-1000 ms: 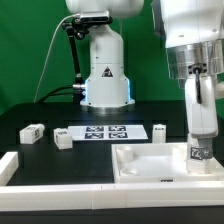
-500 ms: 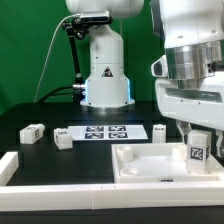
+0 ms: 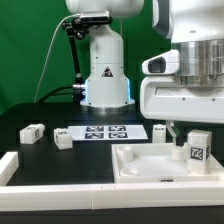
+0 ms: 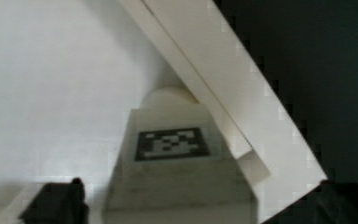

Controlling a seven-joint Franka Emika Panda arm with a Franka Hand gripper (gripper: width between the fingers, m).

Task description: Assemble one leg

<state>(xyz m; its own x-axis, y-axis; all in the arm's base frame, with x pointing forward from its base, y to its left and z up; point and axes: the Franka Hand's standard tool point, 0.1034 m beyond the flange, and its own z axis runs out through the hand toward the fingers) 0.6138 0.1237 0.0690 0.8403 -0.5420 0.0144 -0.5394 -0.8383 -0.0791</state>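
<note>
The leg (image 3: 198,148), a small white post with a square marker tag on its side, stands upright at the right side of the large white tray-like part (image 3: 150,166), near its rim. My gripper (image 3: 186,128) is above the leg, open and empty, and its wide white hand fills the upper right of the exterior view. In the wrist view the leg (image 4: 176,150) stands between my two dark fingertips (image 4: 51,205), with a gap on each side. My gripper (image 4: 190,212) is centred over it. The tray's rim (image 4: 211,60) runs diagonally past the leg.
Three more small white legs lie on the black table: one (image 3: 31,132) at the far left, one (image 3: 64,139) beside it, one (image 3: 160,131) by the marker board (image 3: 103,132). The robot base (image 3: 105,75) stands behind. A white L-shaped wall (image 3: 50,186) runs along the front.
My gripper was open over the leg, low over the tray-like part. It has turned in place, and the leg stays standing at the tray's right side.
</note>
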